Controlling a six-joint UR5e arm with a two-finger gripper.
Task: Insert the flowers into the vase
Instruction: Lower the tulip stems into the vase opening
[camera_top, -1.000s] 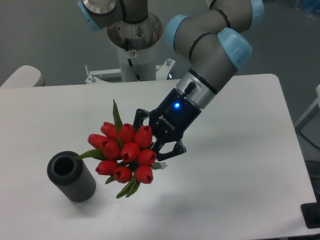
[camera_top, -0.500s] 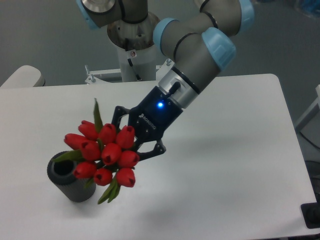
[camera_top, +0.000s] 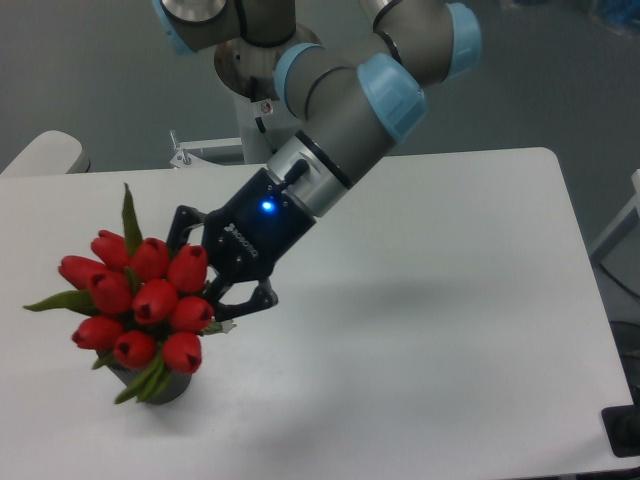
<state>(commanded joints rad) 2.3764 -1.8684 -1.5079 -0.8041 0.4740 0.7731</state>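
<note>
A bunch of red tulip flowers with green leaves hangs at the left of the table, held by its stems. My gripper is shut on those stems, reaching in from the right with its black body tilted down-left. The bunch now sits in front of the dark grey vase, covering nearly all of it. Only the vase's lower edge shows beneath the lowest buds and leaves. The vase's mouth is hidden, so I cannot tell whether the stems are above it or inside it.
The white table stretches to the right and front. The arm's base column stands at the table's far edge. A pale rounded object lies off the table's far-left corner.
The arm has swung left with the flowers, carrying the bunch from beside the vase to right over it. The vase, visible before, is now almost entirely covered.
</note>
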